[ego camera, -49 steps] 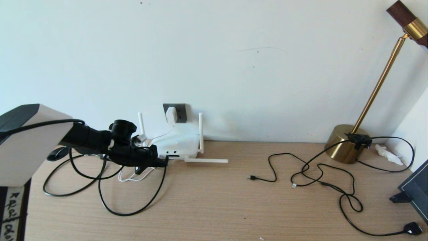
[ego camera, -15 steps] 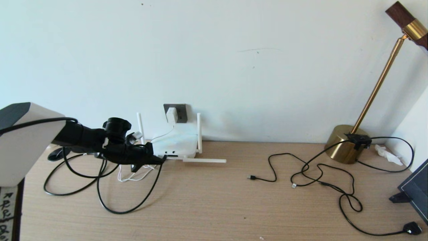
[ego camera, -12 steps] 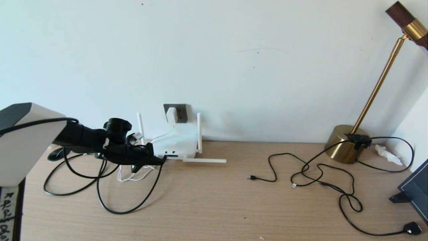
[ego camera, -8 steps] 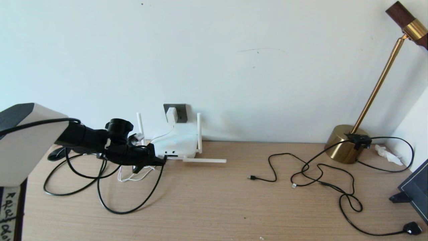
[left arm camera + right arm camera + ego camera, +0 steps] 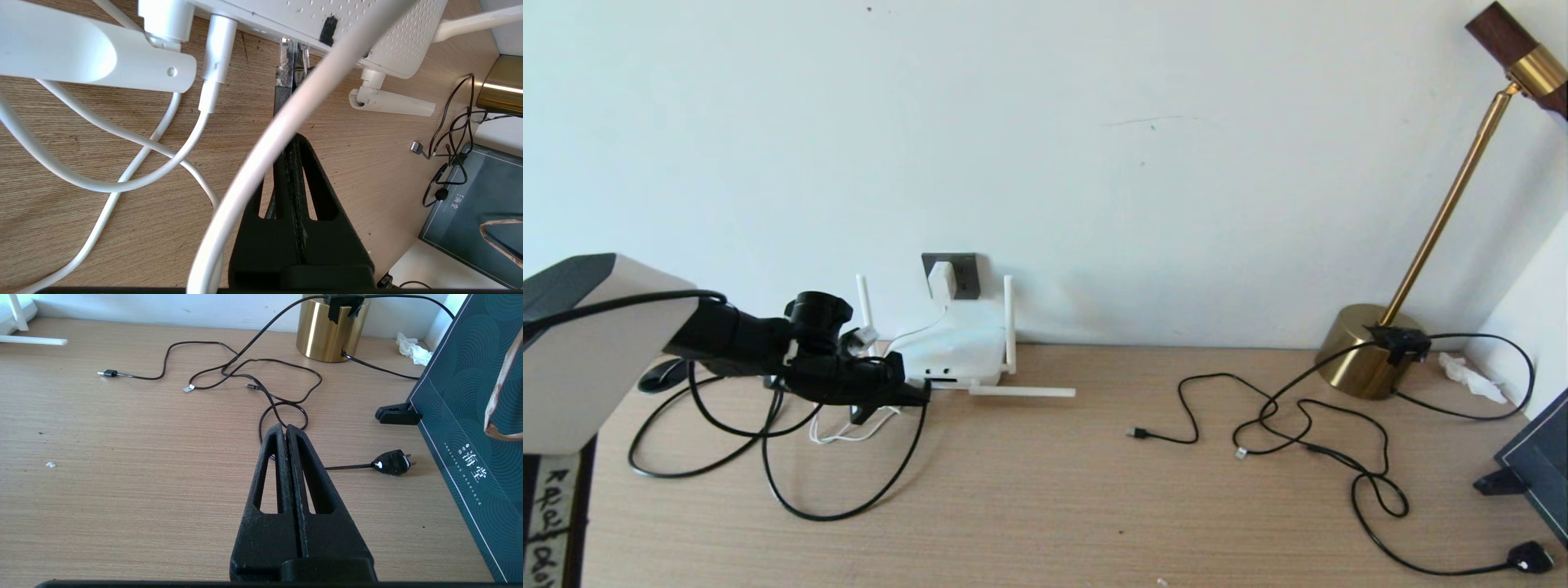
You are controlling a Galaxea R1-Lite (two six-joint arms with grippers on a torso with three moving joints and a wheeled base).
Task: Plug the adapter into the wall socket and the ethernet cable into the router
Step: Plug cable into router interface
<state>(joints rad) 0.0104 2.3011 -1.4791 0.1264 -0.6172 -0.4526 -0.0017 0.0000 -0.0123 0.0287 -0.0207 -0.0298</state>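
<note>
A: Nearest the robot, a black loop of the ethernet cable (image 5: 841,510) is seen slack on the desk (image 5: 1045,506). How should the step in hand be done well?

B: The clear connector (image 5: 291,49) is best kept square to the port edge of the router (image 5: 956,353) and pressed straight in until the latch is judged seated. The white cord (image 5: 261,163) crossing the wrist view should be kept from snagging.

A: And the jaws?

B: The left gripper (image 5: 288,87) is seen pressed fully together on the ethernet cable just behind the connector, whose tip is at the router's edge; whether it is fully seated cannot be told. The right gripper (image 5: 285,430) is closed on nothing, parked over the black cords on the desk.

A: Farther back?

B: The adapter (image 5: 942,280) is already seated in the wall socket (image 5: 964,273).
</note>
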